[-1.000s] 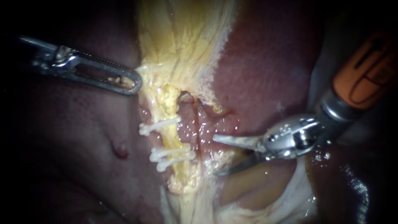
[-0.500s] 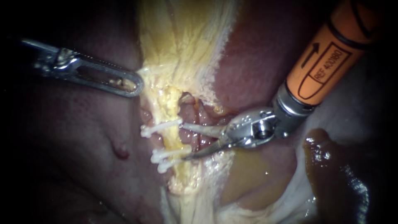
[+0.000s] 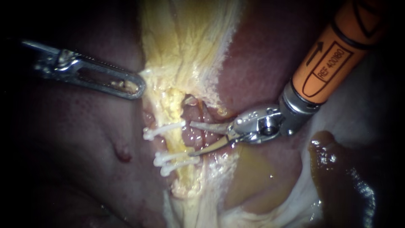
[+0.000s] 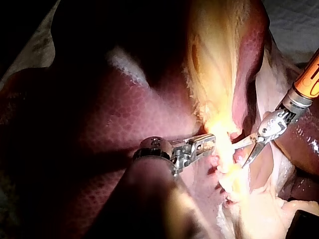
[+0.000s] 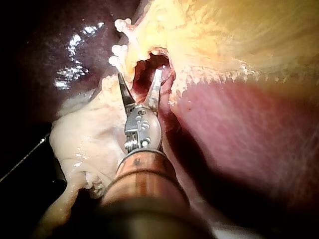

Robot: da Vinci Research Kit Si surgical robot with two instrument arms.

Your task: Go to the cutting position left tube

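A white quilted cloth (image 4: 298, 20) carries everything. In the left wrist view a patch of it shows just beyond the far edge of the liver (image 4: 99, 124). A second pale strip (image 4: 31, 49) shows past the liver's other side; whether it is the same cloth cannot be told. The dark red, mottled liver lies directly on this covering, its rounded rim meeting the pale strip.

A white cloth (image 4: 295, 19) edges the dim surroundings.
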